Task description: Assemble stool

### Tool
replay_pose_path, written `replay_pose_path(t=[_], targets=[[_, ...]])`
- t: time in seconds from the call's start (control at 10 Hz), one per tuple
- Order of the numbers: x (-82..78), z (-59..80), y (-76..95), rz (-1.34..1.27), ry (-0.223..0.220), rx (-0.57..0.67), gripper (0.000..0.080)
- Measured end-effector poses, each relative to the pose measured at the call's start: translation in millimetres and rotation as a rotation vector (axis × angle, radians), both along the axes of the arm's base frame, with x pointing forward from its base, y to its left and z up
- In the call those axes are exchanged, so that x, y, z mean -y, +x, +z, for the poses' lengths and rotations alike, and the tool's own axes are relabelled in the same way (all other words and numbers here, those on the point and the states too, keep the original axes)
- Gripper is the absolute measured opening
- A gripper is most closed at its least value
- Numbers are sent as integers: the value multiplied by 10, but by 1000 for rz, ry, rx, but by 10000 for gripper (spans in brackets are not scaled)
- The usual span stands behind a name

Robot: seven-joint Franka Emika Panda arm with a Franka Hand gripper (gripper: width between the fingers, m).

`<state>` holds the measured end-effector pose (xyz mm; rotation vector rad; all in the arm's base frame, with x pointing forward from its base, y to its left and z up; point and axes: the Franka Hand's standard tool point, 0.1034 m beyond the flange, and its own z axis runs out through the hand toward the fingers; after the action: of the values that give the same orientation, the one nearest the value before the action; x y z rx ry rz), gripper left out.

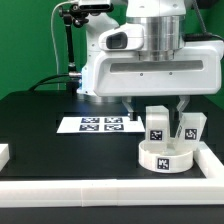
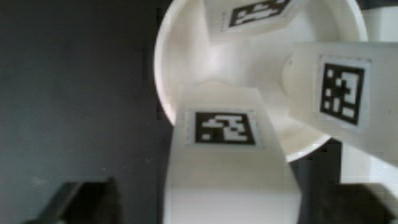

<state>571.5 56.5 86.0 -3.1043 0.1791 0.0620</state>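
— Since the low round white plastic seat (image 1: pixel 167 154) sits in the corner of the long white border rail (image 1: pixel 120 190), is that why you came down there?

— Yes. As I read it, the corner braces the seat so it won't slide when I push or twist a part into it. My hand (image 1: pixel 156 108) hangs right over it, on the black worktop (image 1: pixel 50 115).

— What are you holding?

— Nothing. A white rectangular plastic leg block (image 2: pixel 226 150) with a black-and-white square tag runs out from between my fingers (image 2: pixel 80 200) and stands upright in the seat. My fingers are wide open, not clenched on it.

— And the others?

— Two more tagged leg blocks (image 1: pixel 157 124) sit on the seat, just below my hand. The flat marker board (image 1: pixel 100 124) lies beside it, untouched.
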Motion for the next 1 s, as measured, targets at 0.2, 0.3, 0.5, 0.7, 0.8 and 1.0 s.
replay_pose_path(t=[0.2, 0.3, 0.5, 0.7, 0.8, 1.0], targets=[[-31, -14, -5, 3, -1, 2, 337], [-29, -14, -4, 4, -1, 2, 337], [-28, -15, -4, -23, -1, 1, 337], [-28, -15, -4, -78, -2, -1, 337], [-29, -16, -4, -170, -6, -4, 337], [-17, -17, -3, -319, -9, -4, 338]])
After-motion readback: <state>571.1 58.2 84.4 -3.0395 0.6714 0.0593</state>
